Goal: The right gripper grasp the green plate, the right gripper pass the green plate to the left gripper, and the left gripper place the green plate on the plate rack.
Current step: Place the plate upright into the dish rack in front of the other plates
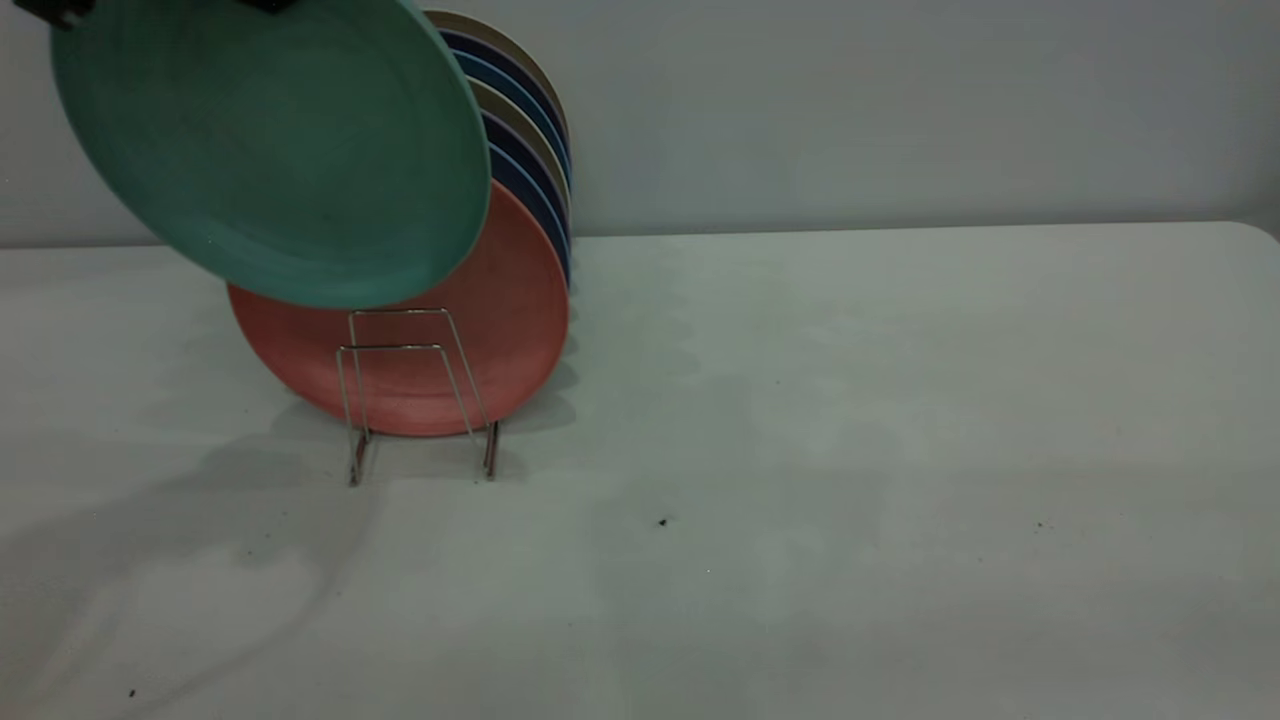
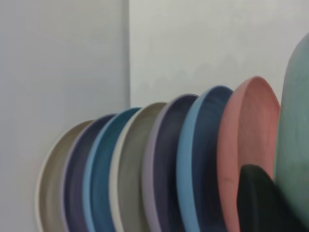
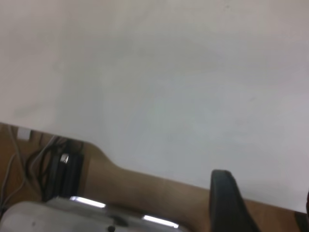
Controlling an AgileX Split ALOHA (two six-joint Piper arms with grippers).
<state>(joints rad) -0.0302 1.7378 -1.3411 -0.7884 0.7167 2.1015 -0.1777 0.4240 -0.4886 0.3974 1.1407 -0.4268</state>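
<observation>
The green plate [image 1: 270, 150] hangs tilted in the air at the upper left, its lower rim in front of the salmon-pink plate [image 1: 500, 330]. My left gripper [image 1: 55, 10] shows only as black bits at the plate's top edge and is shut on its rim. In the left wrist view one black finger [image 2: 260, 203] lies against the green plate [image 2: 294, 135]. The plate rack [image 1: 400, 345] stands below, its two front wire loops bare. My right gripper [image 3: 264, 193] is open and empty, out of the exterior view, over the table's edge.
Behind the pink plate [image 2: 246, 145] several blue and beige plates [image 1: 530, 130] stand upright in the rack in a row toward the wall. The white table [image 1: 850, 450] stretches to the right. A few dark specks [image 1: 662, 522] lie on it.
</observation>
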